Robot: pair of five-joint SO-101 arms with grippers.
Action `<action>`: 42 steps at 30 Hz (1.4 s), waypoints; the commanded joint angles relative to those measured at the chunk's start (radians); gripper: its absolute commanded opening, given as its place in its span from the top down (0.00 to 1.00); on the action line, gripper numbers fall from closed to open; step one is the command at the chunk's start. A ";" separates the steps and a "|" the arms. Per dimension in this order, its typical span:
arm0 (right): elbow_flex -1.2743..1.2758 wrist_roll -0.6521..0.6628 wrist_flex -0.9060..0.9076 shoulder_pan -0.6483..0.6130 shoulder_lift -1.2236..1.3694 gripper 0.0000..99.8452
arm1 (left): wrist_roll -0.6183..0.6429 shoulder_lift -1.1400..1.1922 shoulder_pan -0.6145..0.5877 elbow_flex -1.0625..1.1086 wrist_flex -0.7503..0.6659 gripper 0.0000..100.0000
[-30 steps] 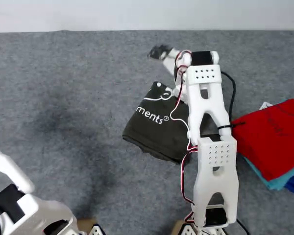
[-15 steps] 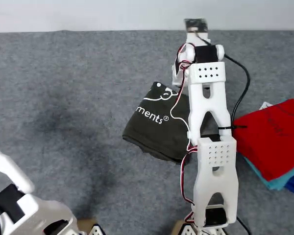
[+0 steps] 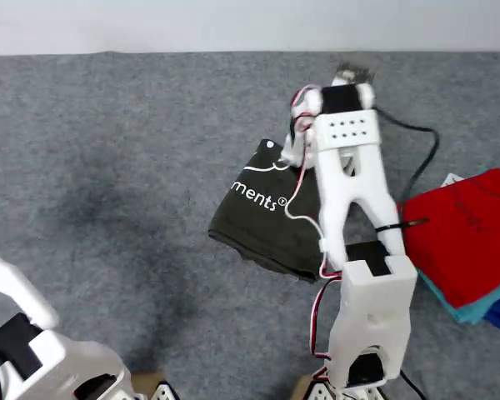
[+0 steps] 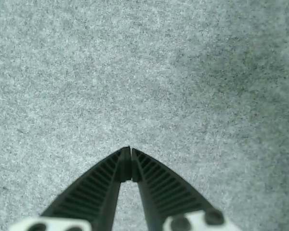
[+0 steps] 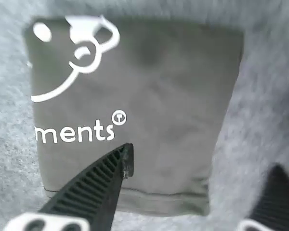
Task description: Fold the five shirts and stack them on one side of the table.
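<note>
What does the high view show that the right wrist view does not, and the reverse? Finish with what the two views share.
The high view adds the red shirt lying on top of blue shirts on the table's right side, the right arm stretched over the middle, and part of the left arm at the near left. The right wrist view adds the right gripper, open, its ridged black fingers spread over the dark shirt. Both show that folded dark shirt with its white print, lying on the grey table.
</note>
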 commanded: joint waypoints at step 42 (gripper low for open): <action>-0.052 0.121 0.031 0.025 0.483 0.99 | -0.014 -0.051 0.077 -0.027 0.002 0.99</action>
